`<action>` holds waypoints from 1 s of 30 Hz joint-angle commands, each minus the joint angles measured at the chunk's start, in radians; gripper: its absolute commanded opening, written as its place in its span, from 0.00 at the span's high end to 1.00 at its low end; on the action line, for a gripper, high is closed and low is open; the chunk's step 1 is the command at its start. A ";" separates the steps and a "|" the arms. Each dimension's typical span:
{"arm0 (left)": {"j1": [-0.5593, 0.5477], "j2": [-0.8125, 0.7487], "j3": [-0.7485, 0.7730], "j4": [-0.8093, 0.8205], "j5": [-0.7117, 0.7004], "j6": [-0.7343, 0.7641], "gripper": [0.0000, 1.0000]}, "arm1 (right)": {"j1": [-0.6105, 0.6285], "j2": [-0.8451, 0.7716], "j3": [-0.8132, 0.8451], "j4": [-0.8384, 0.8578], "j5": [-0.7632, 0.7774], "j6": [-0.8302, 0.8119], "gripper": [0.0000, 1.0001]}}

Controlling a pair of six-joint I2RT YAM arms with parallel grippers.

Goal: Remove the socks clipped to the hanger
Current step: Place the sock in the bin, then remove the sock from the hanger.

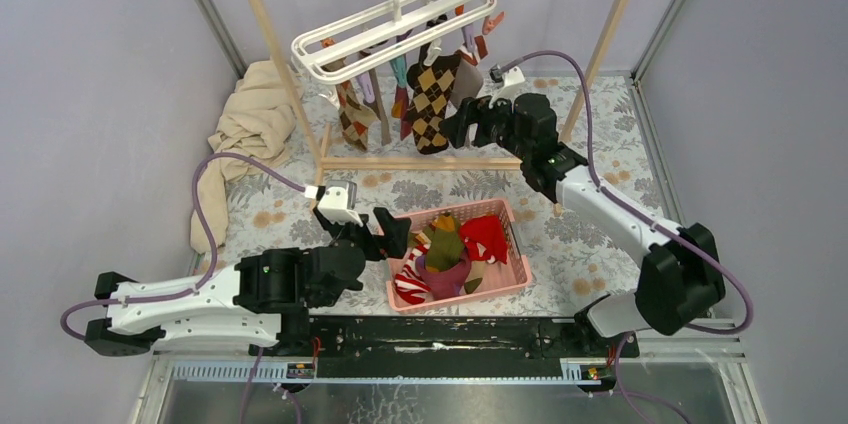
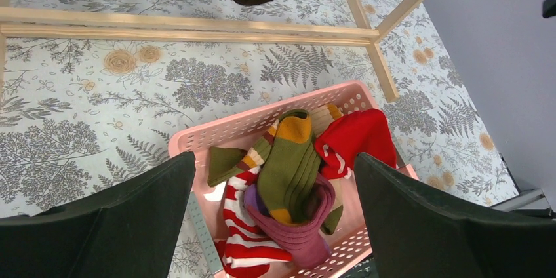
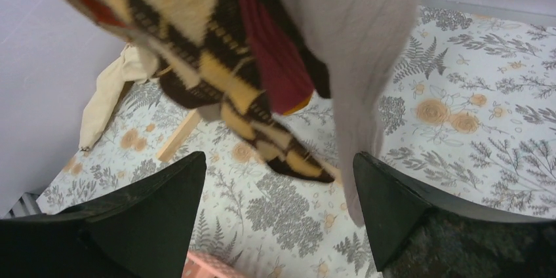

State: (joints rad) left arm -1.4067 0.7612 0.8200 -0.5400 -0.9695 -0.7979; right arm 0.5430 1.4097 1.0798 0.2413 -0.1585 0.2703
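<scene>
The white hanger (image 1: 395,29) hangs from the metal rod with several socks clipped under it. A brown argyle sock (image 1: 432,94) is the lowest on the right, and other socks (image 1: 352,109) hang on the left. My right gripper (image 1: 455,124) is open just right of the argyle sock. In the right wrist view the argyle sock (image 3: 197,61), a maroon sock (image 3: 272,61) and a pale grey sock (image 3: 357,61) dangle above that gripper (image 3: 278,173), with the grey one close to the right finger. My left gripper (image 2: 275,179) is open and empty above the socks in the basket (image 2: 292,160).
The pink basket (image 1: 520,264) sits front centre, holding red-white striped (image 2: 239,225), olive, magenta (image 2: 298,232) and red (image 2: 357,137) socks. The wooden rail frame (image 1: 300,104) has a base bar (image 2: 183,29) across the floral cloth. A beige cloth (image 1: 250,124) lies back left.
</scene>
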 commanded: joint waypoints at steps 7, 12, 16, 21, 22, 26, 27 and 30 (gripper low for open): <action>0.000 -0.028 -0.006 -0.033 -0.051 -0.015 0.02 | -0.056 0.177 0.083 0.356 -0.363 0.063 0.13; 0.000 -0.029 -0.002 -0.037 -0.054 -0.008 0.02 | -0.056 0.229 0.113 0.410 -0.424 0.106 0.20; 0.000 -0.032 -0.002 -0.038 -0.056 -0.003 0.02 | -0.055 0.240 0.127 0.416 -0.460 0.134 0.49; 0.000 -0.021 -0.005 -0.031 -0.066 0.009 0.02 | -0.055 0.195 0.075 0.421 -0.479 0.170 0.75; 0.000 -0.019 -0.007 -0.022 -0.069 0.015 0.02 | -0.055 0.181 0.059 0.428 -0.485 0.180 0.79; 0.000 -0.009 -0.018 0.049 -0.072 0.073 0.02 | -0.055 0.114 0.011 0.420 -0.503 0.212 0.93; 0.000 -0.005 -0.022 0.073 -0.077 0.093 0.01 | -0.055 0.095 0.000 0.418 -0.506 0.228 0.94; 0.000 0.018 -0.031 0.170 -0.088 0.173 0.01 | -0.054 0.045 -0.013 0.368 -0.516 0.259 0.96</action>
State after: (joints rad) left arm -1.4067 0.7578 0.8101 -0.5312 -1.0012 -0.7338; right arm 0.4877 1.5593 1.0740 0.5930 -0.6315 0.4702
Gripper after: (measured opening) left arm 0.984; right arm 0.080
